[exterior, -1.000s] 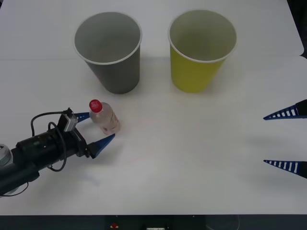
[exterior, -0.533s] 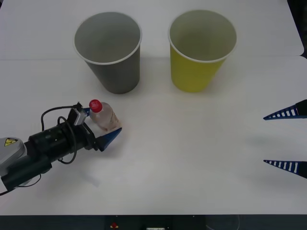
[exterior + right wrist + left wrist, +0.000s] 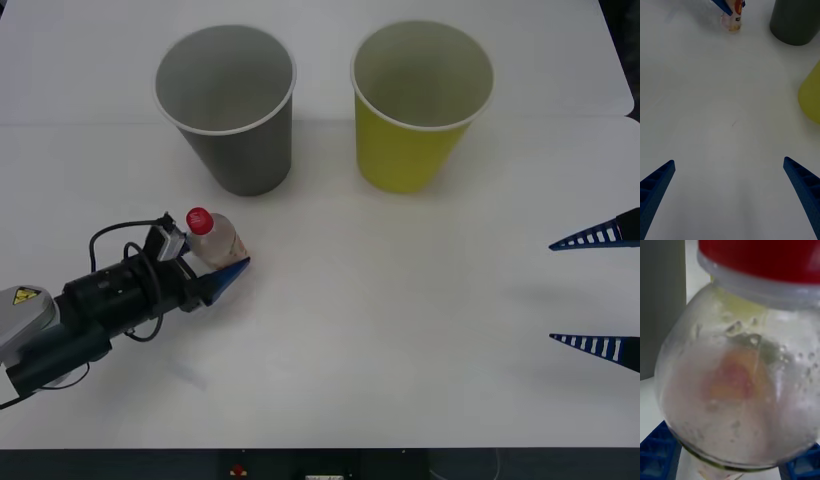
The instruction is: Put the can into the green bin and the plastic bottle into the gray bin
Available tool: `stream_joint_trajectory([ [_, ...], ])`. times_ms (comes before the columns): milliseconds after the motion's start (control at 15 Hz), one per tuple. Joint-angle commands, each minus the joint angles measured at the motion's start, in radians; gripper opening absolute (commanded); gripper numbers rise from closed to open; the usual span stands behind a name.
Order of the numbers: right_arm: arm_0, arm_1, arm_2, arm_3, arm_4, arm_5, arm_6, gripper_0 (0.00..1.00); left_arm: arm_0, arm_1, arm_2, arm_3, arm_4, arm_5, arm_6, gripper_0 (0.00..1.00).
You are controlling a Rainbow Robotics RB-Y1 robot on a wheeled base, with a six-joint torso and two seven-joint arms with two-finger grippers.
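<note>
The plastic bottle [image 3: 215, 243] stands upright on the white table [image 3: 400, 330], left of centre, in front of the gray bin [image 3: 245, 160]. It is clear, with a red cap [image 3: 199, 219] and pinkish marks. My left gripper [image 3: 207, 257] comes in low from the left and is closing on the bottle's body. In the left wrist view the bottle [image 3: 737, 390] sits between the blue fingers [image 3: 657, 450]. The green bin [image 3: 400, 160] stands to the right of the gray one. My right gripper [image 3: 597, 292] waits open at the table's right edge. The can is out of view.
Both bins stand upright, side by side at the back, with a gap between them. The right wrist view looks across bare table at the bottle [image 3: 732, 20], the gray bin [image 3: 795, 22] and part of the green bin [image 3: 810, 97].
My left gripper slid forward around the bottle and its fingers began closing onto it. The bottle has stayed about where it was. The right arm has not moved.
</note>
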Motion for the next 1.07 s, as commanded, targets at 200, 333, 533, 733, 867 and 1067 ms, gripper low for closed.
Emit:
stream_joint_trajectory([
  [200,0.000,0.000,0.000,0.000,0.000,0.000,0.000,1.00,0.001,-0.002,0.000,0.000,0.001,-0.017,-0.007,0.00],
  [333,0.000,0.000,0.000,0.000,0.000,0.000,0.000,1.00,0.001,0.001,0.002,0.000,0.004,-0.035,-0.005,0.00],
  [533,0.000,0.000,0.000,0.000,0.000,0.000,0.000,1.00,0.004,0.033,0.002,-0.002,0.009,-0.075,0.007,0.00],
  [733,0.000,0.000,0.000,0.000,0.000,0.000,0.000,1.00,0.056,0.083,0.022,-0.071,0.012,-0.090,0.029,0.00],
  [867,0.000,0.000,0.000,0.000,0.000,0.000,0.000,1.00,0.105,0.119,0.043,-0.134,0.010,-0.098,0.085,0.00],
  [1067,0.000,0.000,0.000,0.000,0.000,0.000,0.000,1.00,0.190,0.179,0.114,-0.280,-0.117,-0.104,0.266,0.00],
])
